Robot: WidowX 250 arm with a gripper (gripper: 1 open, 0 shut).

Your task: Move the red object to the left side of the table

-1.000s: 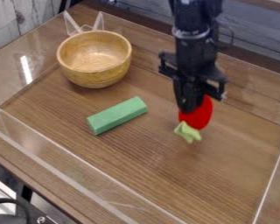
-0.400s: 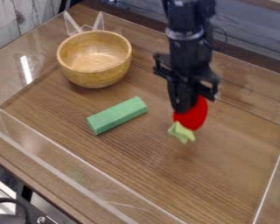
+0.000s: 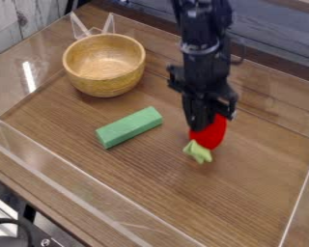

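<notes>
The red object [image 3: 212, 133], small and rounded with a yellow-green piece at its lower end, hangs tilted between the fingers of my gripper [image 3: 204, 122]. The gripper points straight down and is shut on it, right of the middle of the table [image 3: 144, 198]. The yellow-green end sits at or just above the wood; I cannot tell if it touches. The dark arm rises behind and hides the red object's top.
A long green block [image 3: 128, 126] lies to the left of the gripper. A wooden bowl [image 3: 104, 64] stands at the back left. Low clear acrylic walls [image 3: 18, 145] edge the tabletop.
</notes>
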